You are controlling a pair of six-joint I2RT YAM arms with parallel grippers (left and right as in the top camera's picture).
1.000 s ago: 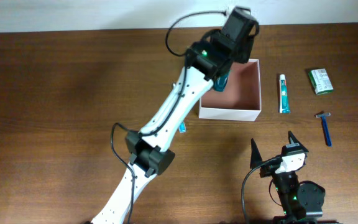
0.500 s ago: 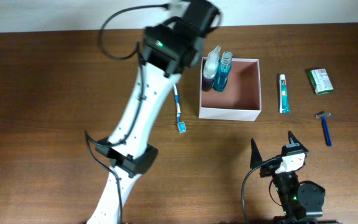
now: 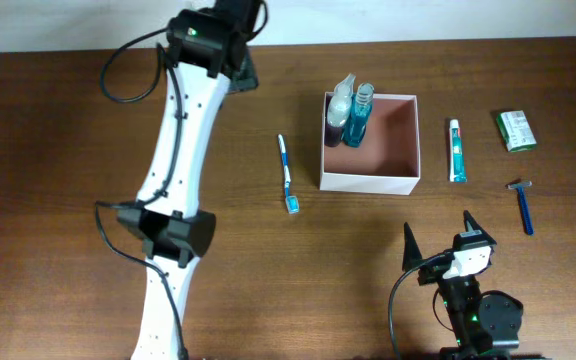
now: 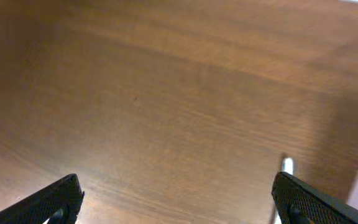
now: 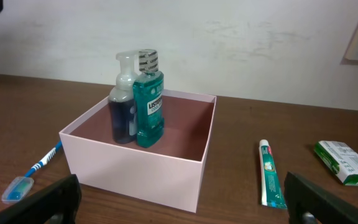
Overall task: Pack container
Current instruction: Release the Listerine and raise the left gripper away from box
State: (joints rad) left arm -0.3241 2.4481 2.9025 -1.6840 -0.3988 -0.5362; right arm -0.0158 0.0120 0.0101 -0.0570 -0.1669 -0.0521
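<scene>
On the brown wooden tabletop a blue-white toothbrush lies at the centre. A teal mouthwash bottle and a spray bottle stand side by side at upper centre. At the right lie a toothpaste tube, a green packet and a blue razor, each apart.

left arm: white links, black joints | cables: black | right claw: black

Lit evenly and softly from above in the overhead view: no harsh glare on the wooden table, only faint, short shadows hugging the left arm and the container. Sharp there except for the blurred left claw. Blurred throughout the left wrist view, wood grain smeared, paler sheen lower left, dimmer toward the top left corner. Crisp up close in the right wrist view, slightly soft on the far wall, with muted shade behind the mouthwash bottle.
</scene>
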